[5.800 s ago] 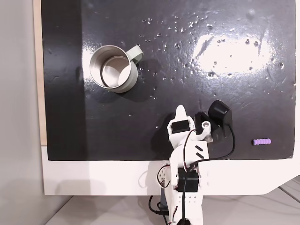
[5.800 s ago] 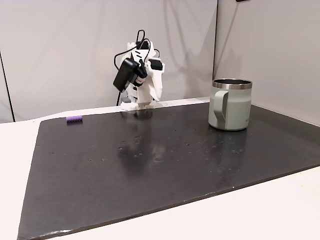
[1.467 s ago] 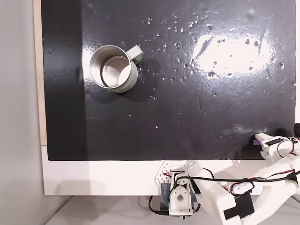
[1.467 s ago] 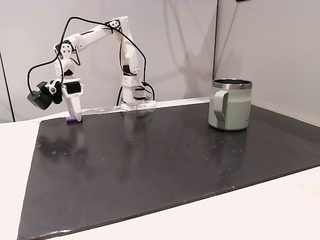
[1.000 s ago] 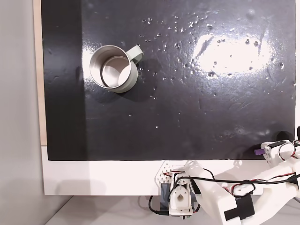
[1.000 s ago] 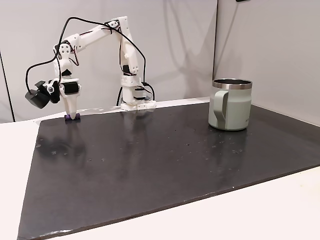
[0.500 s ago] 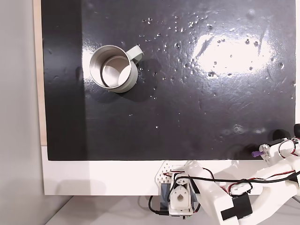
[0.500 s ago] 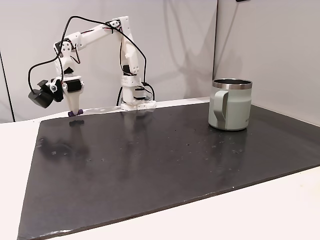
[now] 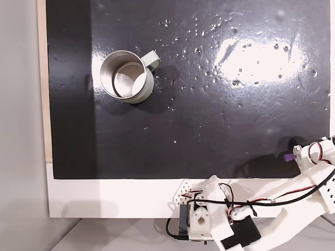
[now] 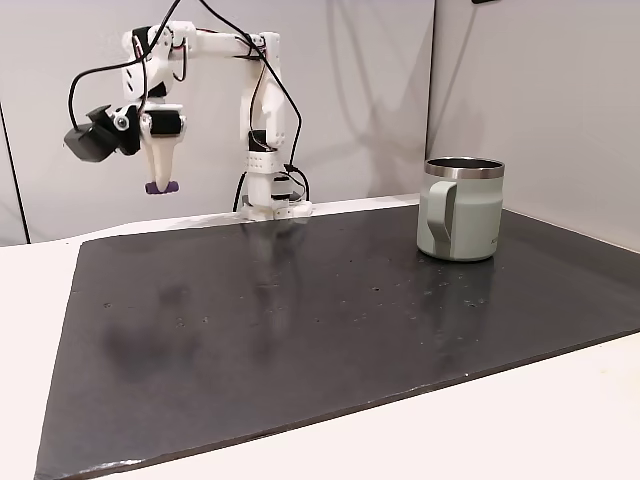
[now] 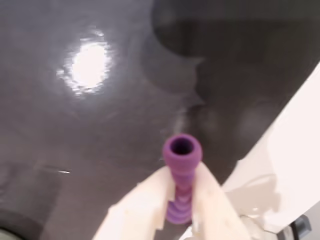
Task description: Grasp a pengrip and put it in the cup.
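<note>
I have the claw (image 11: 182,200) pinching the pengrip (image 11: 181,165) around its middle, but a fast swing toward the cup (image 9: 127,76) at upper left could shake it loose.

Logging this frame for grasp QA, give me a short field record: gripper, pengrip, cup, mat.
gripper: shut on the pengrip, raised well above the mat
pengrip: purple ribbed tube, clamped between both fingers, both ends sticking out past the fingertips
cup: upright on the mat, far from the gripper, nothing seen inside
mat: black, glossy, speckled
</note>
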